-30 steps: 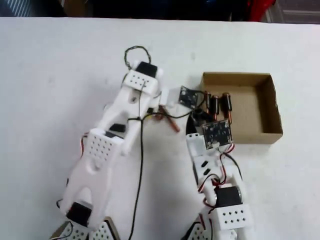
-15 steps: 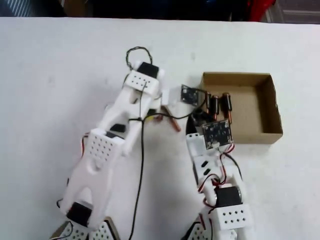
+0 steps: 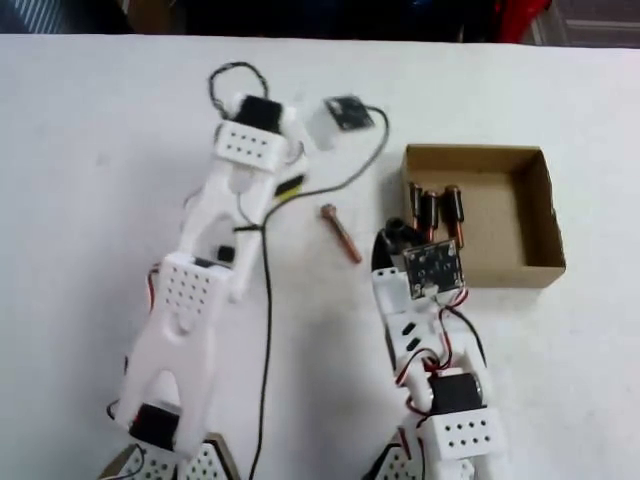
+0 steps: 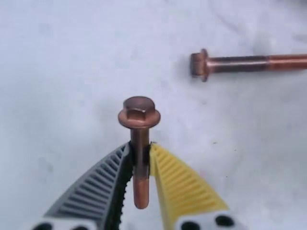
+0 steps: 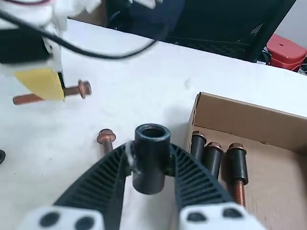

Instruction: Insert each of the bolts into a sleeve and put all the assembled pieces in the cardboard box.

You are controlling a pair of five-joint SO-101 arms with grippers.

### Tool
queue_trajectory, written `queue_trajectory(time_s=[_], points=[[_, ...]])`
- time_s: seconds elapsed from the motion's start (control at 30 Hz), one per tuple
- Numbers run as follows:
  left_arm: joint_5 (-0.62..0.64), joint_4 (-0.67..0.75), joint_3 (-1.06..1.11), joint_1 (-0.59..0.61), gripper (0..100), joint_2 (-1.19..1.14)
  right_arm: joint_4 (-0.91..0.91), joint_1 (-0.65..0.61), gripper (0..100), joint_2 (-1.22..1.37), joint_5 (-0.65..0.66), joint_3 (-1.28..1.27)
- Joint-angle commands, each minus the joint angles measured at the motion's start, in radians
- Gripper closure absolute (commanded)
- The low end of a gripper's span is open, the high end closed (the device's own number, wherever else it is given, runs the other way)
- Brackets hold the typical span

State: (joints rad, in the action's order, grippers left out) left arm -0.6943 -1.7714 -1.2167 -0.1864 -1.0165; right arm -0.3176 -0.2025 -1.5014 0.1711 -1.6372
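My left gripper (image 4: pixel 140 149) is clenched on a bolt (image 4: pixel 139 115), pinching the shank just under the head and holding it above the white table (image 3: pixel 100 120); between my arms a second bolt (image 3: pixel 340 233) lies loose on the table; my right gripper (image 5: pixel 151 152) grasps a black sleeve (image 5: pixel 152 134) upright, just beside the cardboard box (image 3: pixel 505 240); inside the box three assembled pieces (image 3: pixel 430 208) lie side by side near the wall closest to that gripper. I judge three done, one pair in hand but not yet joined, and the loose bolt untouched (a little past halfway, I'd say). My left wrist view shows where the fingers bite the shank, which the high view hides under the arm; my right wrist view shows the sleeve's empty bore, a mere dark shape from above.
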Motion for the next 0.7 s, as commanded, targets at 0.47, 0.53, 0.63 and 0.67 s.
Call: queue_trajectory(time_s=[0.47, 0.53, 0.63, 0.67], points=[[0.141, -0.015, 0.233, 0.165, 98, 0.302, 0.024, 0.007, 98.1, -0.016, -0.003, 0.014], [0.141, -0.012, 0.342, 0.174, 98, 0.38, 0.024, 0.007, 98.1, -0.016, -0.003, 0.014], [0.141, -0.008, 0.483, 0.203, 98, 0.479, 0.024, 0.007, 98.1, -0.016, -0.003, 0.014], [0.141, -0.008, 0.526, 0.219, 98, 0.507, 0.024, 0.007, 98.1, -0.016, -0.003, 0.014]])
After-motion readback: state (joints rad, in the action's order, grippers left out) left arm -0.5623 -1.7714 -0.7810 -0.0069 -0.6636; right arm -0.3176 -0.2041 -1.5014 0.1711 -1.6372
